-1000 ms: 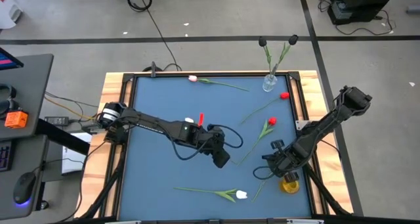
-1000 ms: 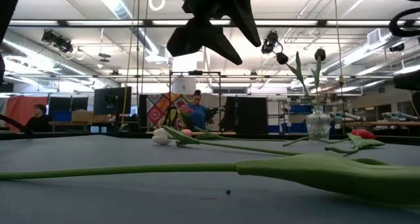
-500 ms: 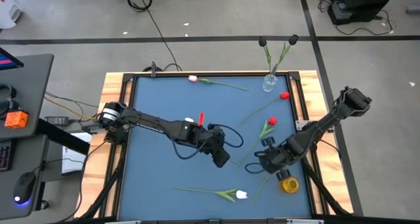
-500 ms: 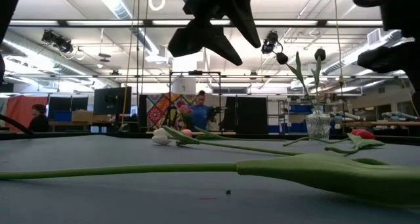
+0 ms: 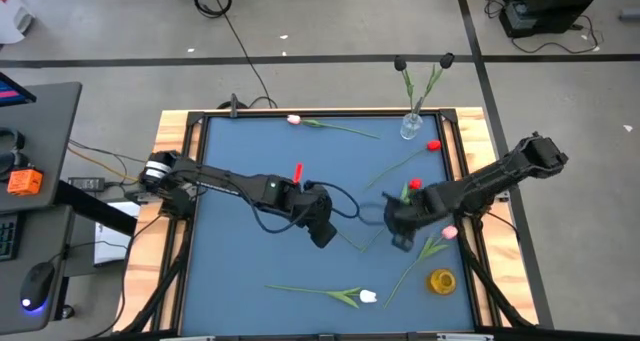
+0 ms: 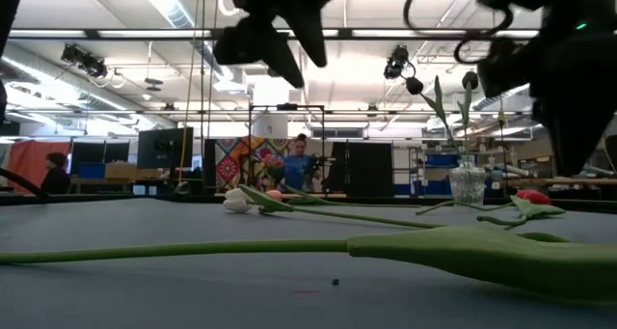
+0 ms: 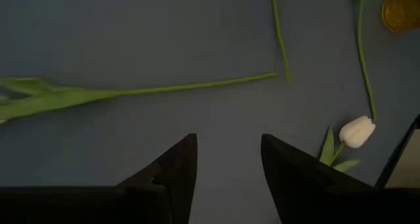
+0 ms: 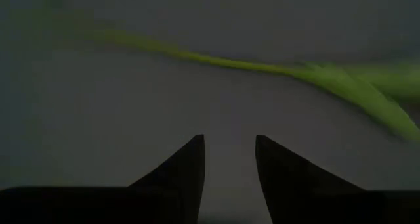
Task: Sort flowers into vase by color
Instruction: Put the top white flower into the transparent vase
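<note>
Lay scattered over the blue table (image 5: 230, 271): artificial tulips, each a long thin green stem with narrow leaves and a small closed head. White tulip (image 5: 368, 296) near the front edge, stem running leftward, head white and egg-shaped, also seen past the left fingers (image 7: 357, 131). Pale pink-white tulip (image 5: 294, 120) along the far edge. Two red tulips right of centre: the first red tulip (image 5: 433, 146) close to the glass vase (image 5: 410, 128), the second red tulip (image 5: 414, 186) just beside the right arm. Pink tulip (image 5: 449, 232) at the right, stem slanting down and left past the yellow vase (image 5: 441, 280) lying at the front right corner. Stood upright in the glass vase at the far right edge: two black tulips (image 5: 422, 61), dark heads on leaning stems.

Hung over the table's middle, the left gripper (image 5: 322, 231), fingers parted a moderate way, nothing between them. Hovered just right of centre beside a green stem, the right gripper (image 5: 394, 221), fingers likewise apart, gripping nothing; only a blurred stem and leaf (image 8: 341, 79) ahead of it.
</note>
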Available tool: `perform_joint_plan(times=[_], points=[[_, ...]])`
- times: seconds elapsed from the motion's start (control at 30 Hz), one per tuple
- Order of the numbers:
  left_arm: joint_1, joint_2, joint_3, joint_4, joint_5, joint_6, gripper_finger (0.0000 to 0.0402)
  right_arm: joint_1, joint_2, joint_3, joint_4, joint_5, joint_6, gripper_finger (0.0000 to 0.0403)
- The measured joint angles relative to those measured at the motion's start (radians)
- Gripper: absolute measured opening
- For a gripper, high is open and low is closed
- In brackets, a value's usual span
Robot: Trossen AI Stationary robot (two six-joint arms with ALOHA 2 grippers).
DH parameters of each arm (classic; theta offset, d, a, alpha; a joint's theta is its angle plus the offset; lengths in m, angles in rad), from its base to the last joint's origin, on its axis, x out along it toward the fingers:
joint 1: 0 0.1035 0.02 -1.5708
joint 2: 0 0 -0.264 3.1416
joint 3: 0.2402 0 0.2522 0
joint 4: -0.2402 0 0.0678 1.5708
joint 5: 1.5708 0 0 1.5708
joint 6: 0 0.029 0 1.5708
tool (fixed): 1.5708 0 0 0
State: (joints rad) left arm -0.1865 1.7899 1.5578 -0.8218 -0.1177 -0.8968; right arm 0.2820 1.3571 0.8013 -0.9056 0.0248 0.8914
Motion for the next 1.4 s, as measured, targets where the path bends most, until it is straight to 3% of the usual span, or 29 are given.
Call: perform_joint_plan(times=[0.1, 0.23, 0.47, 0.6, 0.7, 0.87, 1.13, 1.4], points=[[0.012, -0.038, 0.0, -0.01, -0.032, 0.0, 0.0173, -0.1, 0.0, 0.001, -0.074, -0.016, 0.157, 0.0144], [0.034, -0.079, 0.001, -0.001, -0.059, 0.0, 0.0173, -0.225, -0.001, 0.001, -0.088, -0.047, 0.253, 0.0144], [0.048, -0.103, 0.001, -0.016, -0.065, 0.009, 0.0173, -0.356, -0.001, 0.001, 0.067, -0.089, 0.31, 0.0144], [0.043, -0.104, 0.001, -0.051, -0.065, 0.019, 0.0173, -0.36, 0.0, 0.001, 0.41, -0.153, 0.115, 0.0144], [0.043, -0.104, 0.001, -0.06, -0.064, 0.022, 0.0173, -0.326, 0.028, 0.004, 0.649, -0.105, -0.005, 0.0144], [0.043, -0.118, 0.0, -0.089, -0.062, 0.017, 0.0173, -0.286, 0.142, 0.003, 0.849, -0.018, -0.209, 0.0144], [0.044, -0.181, 0.001, -0.189, -0.067, -0.02, 0.0173, -0.171, 0.376, 0.073, 0.937, 0.098, -0.484, 0.015], [0.046, -0.214, 0.001, -0.292, -0.098, -0.06, 0.0173, -0.112, 0.544, 0.235, 0.895, 0.234, -0.532, 0.0209]])
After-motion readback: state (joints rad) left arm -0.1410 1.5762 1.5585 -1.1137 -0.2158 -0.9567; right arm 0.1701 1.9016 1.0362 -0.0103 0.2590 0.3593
